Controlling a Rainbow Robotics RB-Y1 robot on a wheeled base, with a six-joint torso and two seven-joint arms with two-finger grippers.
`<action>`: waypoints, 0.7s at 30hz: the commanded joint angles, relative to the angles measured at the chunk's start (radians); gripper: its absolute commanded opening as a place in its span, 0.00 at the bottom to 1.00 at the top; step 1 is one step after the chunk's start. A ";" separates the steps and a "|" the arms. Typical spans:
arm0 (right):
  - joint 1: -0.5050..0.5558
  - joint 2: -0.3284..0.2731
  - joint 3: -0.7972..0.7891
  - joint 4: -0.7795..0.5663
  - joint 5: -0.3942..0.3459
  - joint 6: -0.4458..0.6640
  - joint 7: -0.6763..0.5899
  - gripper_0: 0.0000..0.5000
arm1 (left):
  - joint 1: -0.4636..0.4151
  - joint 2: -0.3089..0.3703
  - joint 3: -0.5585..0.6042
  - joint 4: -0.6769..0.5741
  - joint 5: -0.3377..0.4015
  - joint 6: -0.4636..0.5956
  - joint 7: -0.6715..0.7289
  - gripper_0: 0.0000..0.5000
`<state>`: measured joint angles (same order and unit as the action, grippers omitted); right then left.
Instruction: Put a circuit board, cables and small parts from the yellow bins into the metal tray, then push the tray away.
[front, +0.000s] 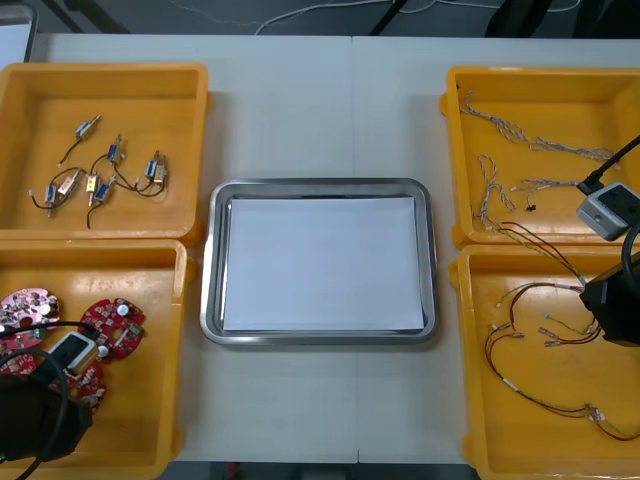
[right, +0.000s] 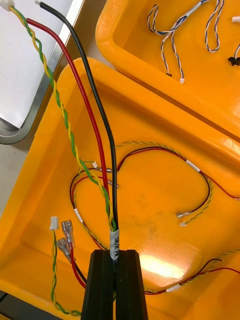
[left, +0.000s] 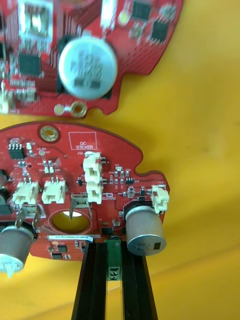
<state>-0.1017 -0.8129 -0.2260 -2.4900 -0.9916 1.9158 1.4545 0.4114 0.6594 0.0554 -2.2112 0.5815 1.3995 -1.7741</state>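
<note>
Several round red circuit boards (front: 112, 325) lie in the near left yellow bin (front: 150, 420). My left gripper (left: 113, 280) is shut on the green connector at the edge of one red circuit board (left: 75, 195), low in that bin (front: 82, 372). My right gripper (right: 115, 275) is shut on a cable bundle (right: 95, 140) of black, red and green-yellow wires, which stretches from the fingers towards the tray's corner. It is over the near right yellow bin (front: 540, 440), at the table's right edge (front: 592, 292). The metal tray (front: 208, 300), white inside, holds nothing.
The far left bin (front: 30, 100) holds several small metal parts (front: 100, 175). Twisted blue and white cables (front: 500, 125) lie in the far right bin (front: 540, 85). More red and yellow cables (front: 520, 345) lie loose in the near right bin.
</note>
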 joint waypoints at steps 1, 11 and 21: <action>-0.023 -0.037 -0.029 -0.029 -0.001 0.004 0.017 0.00 | -0.003 -0.014 0.007 -0.073 0.031 0.026 -0.156 0.00; -0.023 -0.037 -0.029 -0.029 -0.001 0.004 0.017 0.00 | -0.006 -0.007 0.075 -0.159 0.077 0.107 -0.146 0.00; -0.023 -0.037 -0.029 -0.029 -0.001 0.004 0.017 0.00 | -0.059 -0.004 0.202 -0.229 0.178 0.222 -0.127 0.00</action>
<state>-0.1020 -0.8129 -0.2260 -2.4902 -0.9916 1.9160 1.4545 0.3951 0.6594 0.2093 -2.3874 0.7444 1.5898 -1.7741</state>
